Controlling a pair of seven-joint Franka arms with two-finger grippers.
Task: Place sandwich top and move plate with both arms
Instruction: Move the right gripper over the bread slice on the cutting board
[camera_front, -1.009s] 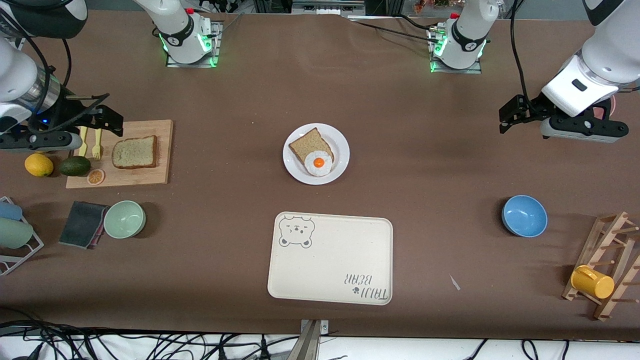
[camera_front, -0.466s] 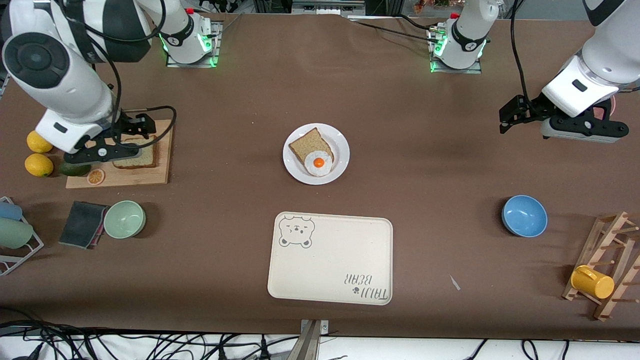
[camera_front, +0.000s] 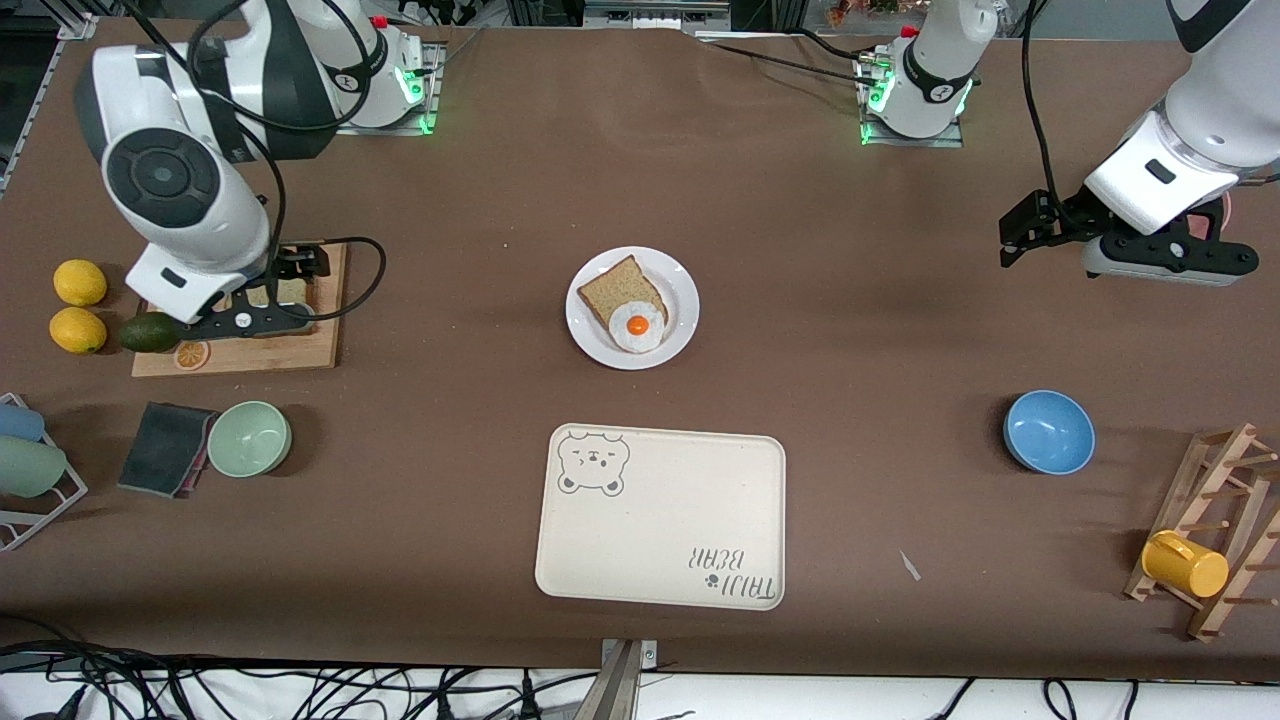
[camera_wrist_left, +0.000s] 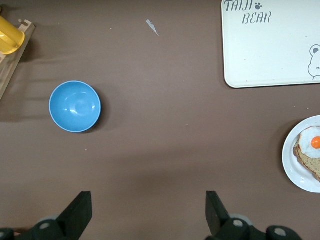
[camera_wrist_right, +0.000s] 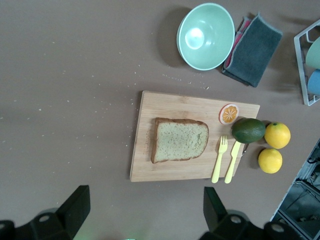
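Brown cloth covers the table (camera_front: 450, 200). At the right arm's end: two lemons (camera_front: 79, 282) (camera_front: 77, 330), an avocado (camera_front: 150, 332) and an orange slice (camera_front: 191, 354) at the edge of a bamboo cutting board (camera_front: 300, 350). Right gripper (camera_front: 255, 318) hangs over that board, jaws spread wide, holding nothing. Sandwich top (camera_wrist_right: 180, 140) lies flat on the board, mostly hidden under the arm in the front view; right wrist view shows it whole, apart from both fingers (camera_wrist_right: 75, 207), with a yellow fork (camera_wrist_right: 219, 157) and knife (camera_wrist_right: 232, 161) beside it. Nearer the front camera than the board: grey cloth (camera_front: 165, 447) touching a mint bowl (camera_front: 249, 438), and a wire rack (camera_front: 35, 480) at the table edge.

Mid-table: white plate (camera_front: 683, 290) carrying a darker bread slice (camera_front: 610, 290) with a fried egg (camera_front: 637, 328) overlapping its corner. Cream bear-print tray (camera_front: 660, 520) sits nearer the camera than the plate, apart from it.

Toward the left arm's end: blue bowl (camera_front: 1049, 432), then a wooden rack (camera_front: 1220, 530) holding a yellow cup (camera_front: 1185, 563). Left gripper (camera_front: 1025, 235) hangs over bare cloth, well apart from the plate, jaws fully apart and empty; left arm waits.
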